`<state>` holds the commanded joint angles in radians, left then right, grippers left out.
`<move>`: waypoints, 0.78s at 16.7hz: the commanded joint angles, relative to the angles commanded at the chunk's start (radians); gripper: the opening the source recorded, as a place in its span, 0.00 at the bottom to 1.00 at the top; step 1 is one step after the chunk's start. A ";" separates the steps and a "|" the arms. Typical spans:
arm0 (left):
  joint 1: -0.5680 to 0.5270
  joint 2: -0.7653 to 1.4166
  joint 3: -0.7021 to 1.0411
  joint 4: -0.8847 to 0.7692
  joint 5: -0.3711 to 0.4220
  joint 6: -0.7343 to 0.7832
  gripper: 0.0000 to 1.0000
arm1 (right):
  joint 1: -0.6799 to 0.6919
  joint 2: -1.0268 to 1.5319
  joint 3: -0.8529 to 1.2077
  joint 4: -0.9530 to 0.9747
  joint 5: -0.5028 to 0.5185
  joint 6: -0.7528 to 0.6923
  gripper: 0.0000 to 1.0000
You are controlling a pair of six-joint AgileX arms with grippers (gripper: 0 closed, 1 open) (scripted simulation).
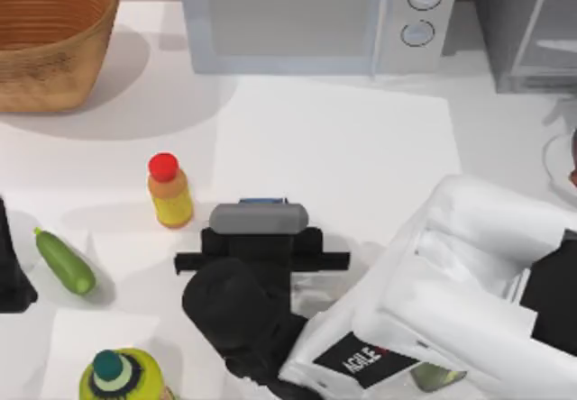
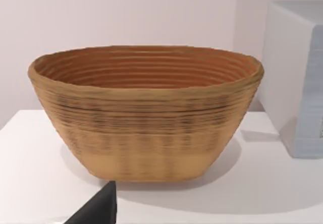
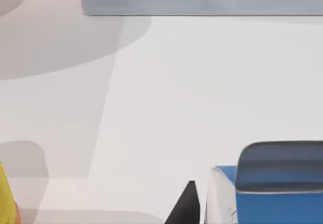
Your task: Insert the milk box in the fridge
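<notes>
White worktop [image 1: 343, 139], stocked: basket [image 1: 45, 40] far left, microwave [image 1: 306, 17] at back, fridge [image 1: 527, 26] back right, door seemingly ajar. Centre front: milk box [image 1: 263, 201], blue top just visible beneath the right hand [image 1: 260, 238]. Right hand: low over the carton, one dark finger [image 3: 185, 206] beside its white wall; whether it grips, cannot tell. Left hand [image 2: 98, 209]: parked at left edge, facing the basket; state cannot tell. Nearby: red-capped bottle [image 1: 169, 191], just left of the carton; cucumber [image 1: 65, 261].

Risks, judged: an off-centre pinch tipping the carton; a swing towards the fridge clipping the microwave corner; the bottle knocked.
</notes>
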<state>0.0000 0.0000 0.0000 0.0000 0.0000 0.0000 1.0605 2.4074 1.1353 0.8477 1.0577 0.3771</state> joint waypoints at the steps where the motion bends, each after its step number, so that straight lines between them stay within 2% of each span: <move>1: 0.000 0.000 0.000 0.000 0.000 0.000 1.00 | 0.000 0.000 0.000 0.000 0.000 0.000 0.02; 13: 0.000 0.000 0.000 0.000 0.000 0.000 1.00 | -0.007 -0.021 -0.010 -0.019 0.008 0.002 0.00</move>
<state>0.0000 0.0000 0.0000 0.0000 0.0000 0.0000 1.0536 2.3863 1.1251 0.8286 1.0656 0.3786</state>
